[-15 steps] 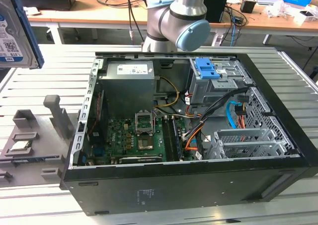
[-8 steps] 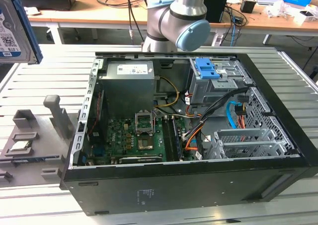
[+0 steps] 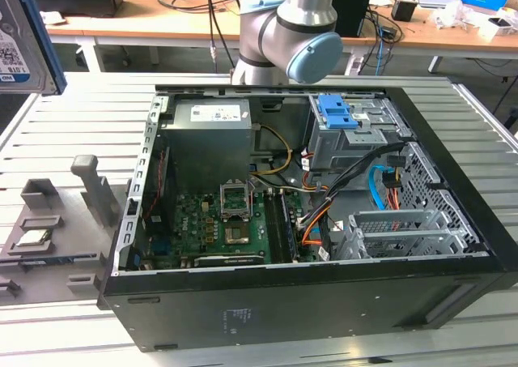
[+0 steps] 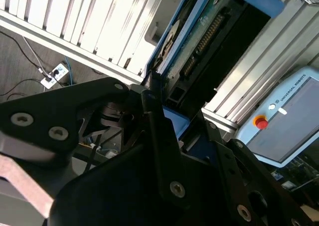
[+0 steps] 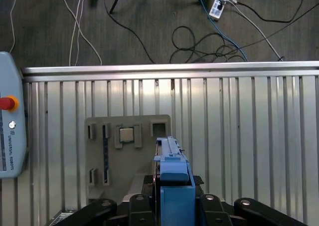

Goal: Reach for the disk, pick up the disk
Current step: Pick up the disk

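Observation:
The disk (image 5: 172, 158) is a silver-grey hard drive with blue side rails, seen edge-on in the first wrist view. My gripper (image 5: 173, 198) is shut on it, one black finger (image 5: 142, 203) on each side of the blue rail. The second wrist view shows the disk's green circuit-board underside (image 4: 199, 36) running away from the dark fingers (image 4: 157, 131). In the exterior view the disk (image 3: 20, 39) hangs large at the far upper left, label side showing, above the slatted table (image 3: 81, 124) and well away from the open computer case (image 3: 324, 294).
Under the held disk lies a grey fixture plate (image 5: 127, 151) with a small square processor chip (image 5: 126, 134). A teach pendant (image 5: 10, 121) rests on the table edge. Inside the case stands a drive cage with a blue latch (image 3: 336, 112). Cables cross the floor (image 5: 209, 41).

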Tool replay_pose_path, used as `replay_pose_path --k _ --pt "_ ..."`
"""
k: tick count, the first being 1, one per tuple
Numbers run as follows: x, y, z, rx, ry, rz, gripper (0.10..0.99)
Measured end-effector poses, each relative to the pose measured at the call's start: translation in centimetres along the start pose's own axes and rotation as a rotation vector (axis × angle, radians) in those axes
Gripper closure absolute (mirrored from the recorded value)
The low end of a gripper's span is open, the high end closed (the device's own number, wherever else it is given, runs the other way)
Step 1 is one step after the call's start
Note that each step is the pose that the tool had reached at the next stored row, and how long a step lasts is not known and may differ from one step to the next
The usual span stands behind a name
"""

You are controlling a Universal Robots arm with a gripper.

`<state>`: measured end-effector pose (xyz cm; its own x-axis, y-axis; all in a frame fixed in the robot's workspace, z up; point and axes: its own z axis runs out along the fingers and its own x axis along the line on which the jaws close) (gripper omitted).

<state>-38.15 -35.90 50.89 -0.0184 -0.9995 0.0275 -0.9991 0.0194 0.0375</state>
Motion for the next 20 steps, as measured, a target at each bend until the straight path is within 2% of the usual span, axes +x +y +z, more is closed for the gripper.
replay_pose_path --k 9,16,20 --pt "0.05 0.01 -1.8 0.0 0.0 0.0 0.718" --pt "0.05 0.01 -1.93 0.0 0.0 0.0 0.718" --pt "0.04 -0.67 -1.96 0.0 0.0002 0.0 0.718"
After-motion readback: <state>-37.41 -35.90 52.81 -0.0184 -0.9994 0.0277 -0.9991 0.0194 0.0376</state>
